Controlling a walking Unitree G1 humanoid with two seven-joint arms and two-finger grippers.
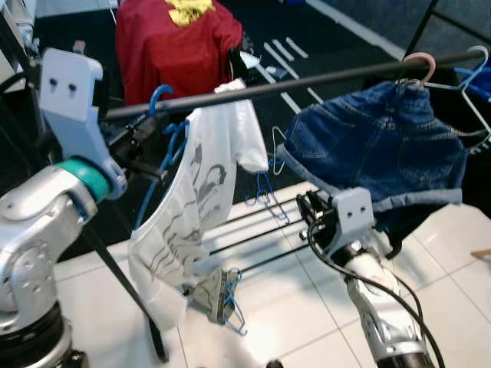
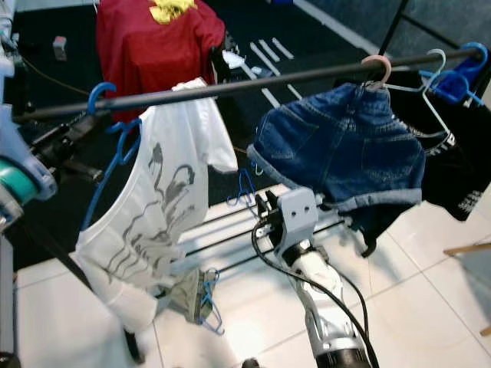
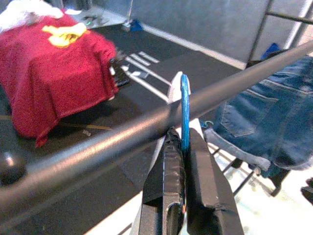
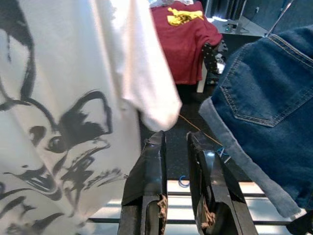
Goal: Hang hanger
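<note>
A blue hanger [image 1: 159, 96] carries a white T-shirt [image 1: 201, 192] with a black print. Its hook [image 3: 184, 107] sits right at the black rail [image 1: 307, 83] of the clothes rack, seemingly over it. My left gripper [image 3: 180, 134] is shut on the hanger's neck just below the rail, at the rail's left part [image 1: 142, 132]. My right gripper [image 4: 173, 139] is lower, in front of the rack, between the T-shirt and the denim shorts [image 1: 383, 146]. Its fingers stand a little apart with nothing between them.
The shorts hang from a pink hanger [image 1: 420, 65] on the same rail, with more hangers and a black garment [image 2: 460, 176] further right. Lower rack bars [image 1: 253, 230] carry spare blue hangers [image 1: 265, 192]. A red-draped object [image 1: 176, 46] stands behind. White tile floor lies below.
</note>
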